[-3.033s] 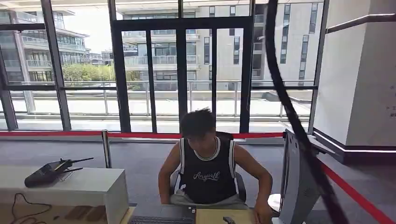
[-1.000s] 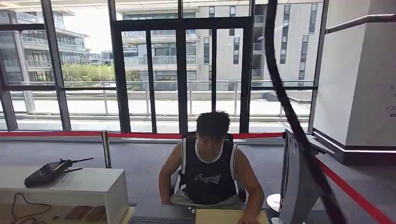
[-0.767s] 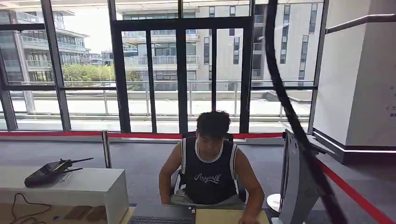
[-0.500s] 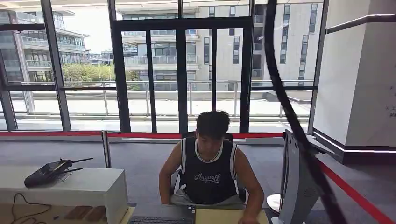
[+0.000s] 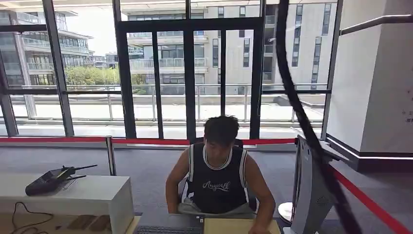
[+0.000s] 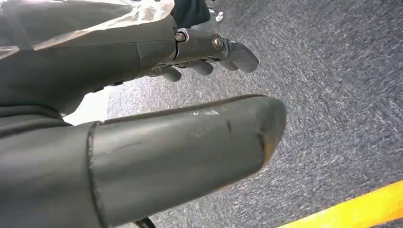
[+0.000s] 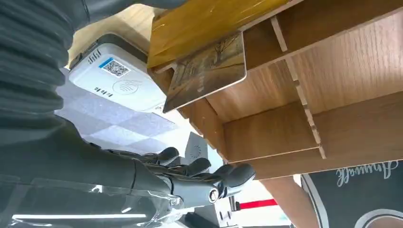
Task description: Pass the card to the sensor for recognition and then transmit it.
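Note:
In the right wrist view a brownish picture card [image 7: 206,71] juts out at an angle from behind the edge of a yellow-brown board [image 7: 214,19]; I cannot tell what holds it. The white sensor [image 7: 119,78], marked with a QR code, lies just beside it. My right hand [image 7: 157,178] is close to the card, its fingers [image 7: 228,173] spread, apart from the card and holding nothing. My left hand [image 6: 142,95] hangs over grey carpet with its fingers loosely apart around nothing.
A person [image 5: 216,180] sits facing me behind the desk, one arm reaching down to a tan board [image 5: 238,226] beside a keyboard [image 5: 168,229]. A monitor's back [image 5: 309,195] stands at the right. A black cable [image 5: 297,107] crosses the head view. A white counter [image 5: 73,195] carries a handheld device.
The person has straightened up from leaning over the desk and shifted slightly right; over the last second they have stayed nearly still.

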{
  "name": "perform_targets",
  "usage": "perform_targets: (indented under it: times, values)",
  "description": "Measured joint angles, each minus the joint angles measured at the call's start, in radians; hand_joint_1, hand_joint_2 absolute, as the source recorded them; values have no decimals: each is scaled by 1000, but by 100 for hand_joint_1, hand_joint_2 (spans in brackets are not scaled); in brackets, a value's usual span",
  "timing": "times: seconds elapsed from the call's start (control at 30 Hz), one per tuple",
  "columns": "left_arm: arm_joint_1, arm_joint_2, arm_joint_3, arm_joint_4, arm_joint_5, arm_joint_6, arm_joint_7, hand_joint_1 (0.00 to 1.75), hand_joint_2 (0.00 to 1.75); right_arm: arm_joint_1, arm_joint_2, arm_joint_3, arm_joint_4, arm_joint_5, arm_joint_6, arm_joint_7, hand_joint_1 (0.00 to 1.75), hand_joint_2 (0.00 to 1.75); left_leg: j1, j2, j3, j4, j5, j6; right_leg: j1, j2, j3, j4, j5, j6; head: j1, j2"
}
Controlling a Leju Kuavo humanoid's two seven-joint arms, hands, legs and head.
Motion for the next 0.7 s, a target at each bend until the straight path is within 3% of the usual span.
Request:
perform_targets:
  times: [0.3,0.33,0.37,0.4,0.7]
  values:
    - [0,0,-1,0,0,0,-8,0,0,-13,6,0,27,-2,-6,-3,2,175,0,0,0,0,0,0,0,0,0,0,0,0,0,0]
    - [0,0,-1,0,0,0,-8,0,0,-13,6,-1,30,-3,-6,-3,28,175,0,0,0,0,0,0,0,0,0,0,0,0,0,0]
    - [0,0,-1,0,0,0,-8,0,0,-13,6,-1,32,-5,-6,-3,152,175,0,0,0,0,0,0,0,0,0,0,0,0,0,0]
    - [0,0,-1,0,0,0,-8,0,0,-13,7,-2,36,-7,-7,-3,171,175,0,0,0,0,0,0,0,0,0,0,0,0,0,0]
    - [0,0,-1,0,4,1,-5,0,0,-15,19,-15,59,-18,2,-18,175,175,0,0,0,0,0,0,0,0,0,0,0,0,0,0]
